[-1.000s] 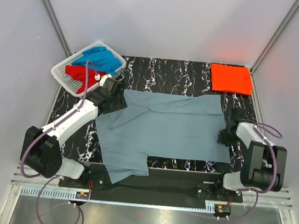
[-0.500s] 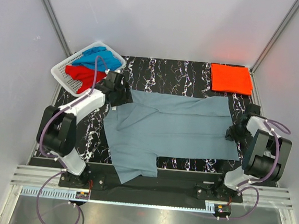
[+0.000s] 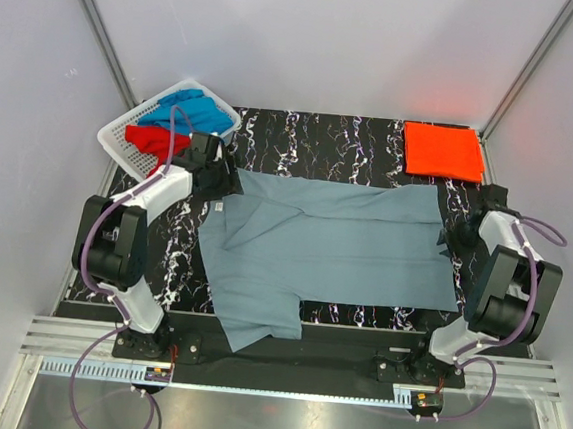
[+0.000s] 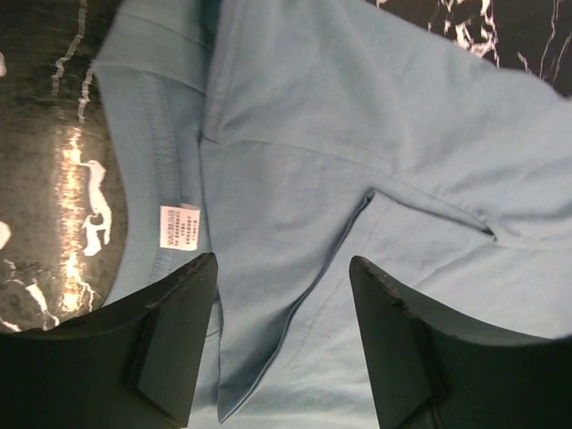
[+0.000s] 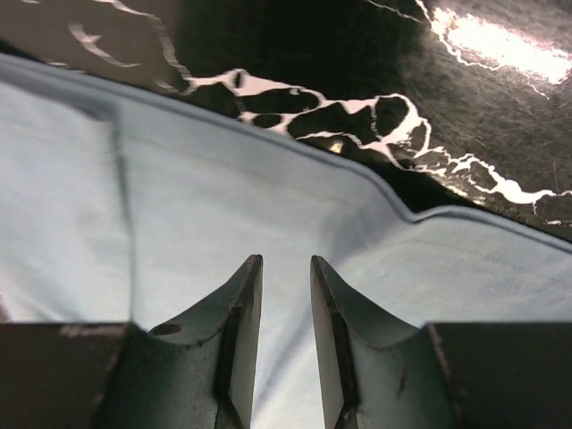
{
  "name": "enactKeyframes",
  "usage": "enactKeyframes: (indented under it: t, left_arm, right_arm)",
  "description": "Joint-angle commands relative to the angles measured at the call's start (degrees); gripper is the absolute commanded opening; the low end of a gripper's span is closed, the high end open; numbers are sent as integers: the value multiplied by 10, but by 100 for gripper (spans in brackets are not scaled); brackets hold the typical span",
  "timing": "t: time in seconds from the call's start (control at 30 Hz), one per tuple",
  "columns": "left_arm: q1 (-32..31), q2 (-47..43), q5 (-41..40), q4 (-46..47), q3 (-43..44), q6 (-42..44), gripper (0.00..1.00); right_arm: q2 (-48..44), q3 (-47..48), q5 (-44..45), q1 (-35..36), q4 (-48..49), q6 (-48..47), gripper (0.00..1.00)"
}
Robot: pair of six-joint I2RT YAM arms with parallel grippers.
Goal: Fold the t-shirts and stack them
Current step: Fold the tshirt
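The dull grey-blue t-shirt [image 3: 334,244] lies spread flat on the black marble table [image 3: 324,132], collar end to the left. My left gripper [image 3: 221,181] hovers over its collar corner with its jaws wide open and empty; the left wrist view [image 4: 281,264] shows the cloth [image 4: 357,134] and its white label [image 4: 179,228] below. My right gripper [image 3: 453,234] is at the shirt's right edge. In the right wrist view [image 5: 284,261] its jaws stand a narrow gap apart over the cloth [image 5: 179,206]. The orange-red shirt [image 3: 443,151] lies folded at the back right.
A white slotted basket [image 3: 122,140] at the back left holds the bright blue shirt [image 3: 190,111] and the red shirt [image 3: 152,141]. Grey walls close in the table on three sides. One sleeve [image 3: 257,317] hangs near the front edge.
The grey-blue shirt was dragged right, then stayed put. My left gripper has moved back a little at the collar corner; my right gripper has moved back along the right edge.
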Motion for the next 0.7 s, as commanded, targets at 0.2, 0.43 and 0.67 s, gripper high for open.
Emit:
enactKeyframes:
  t: [0.2,0.43,0.67]
  left_arm:
    - [-19,1,32,22,-16,36,70]
    - [6,35,43,40,11,12,71]
    - [12,64,77,46,44,29,69]
  right_arm:
    - [26,-23,-75,-4,100,-35,35]
    - [32,-2,-42,-4,101,20,36]
    - [129,6,-23,-25,126,0,34]
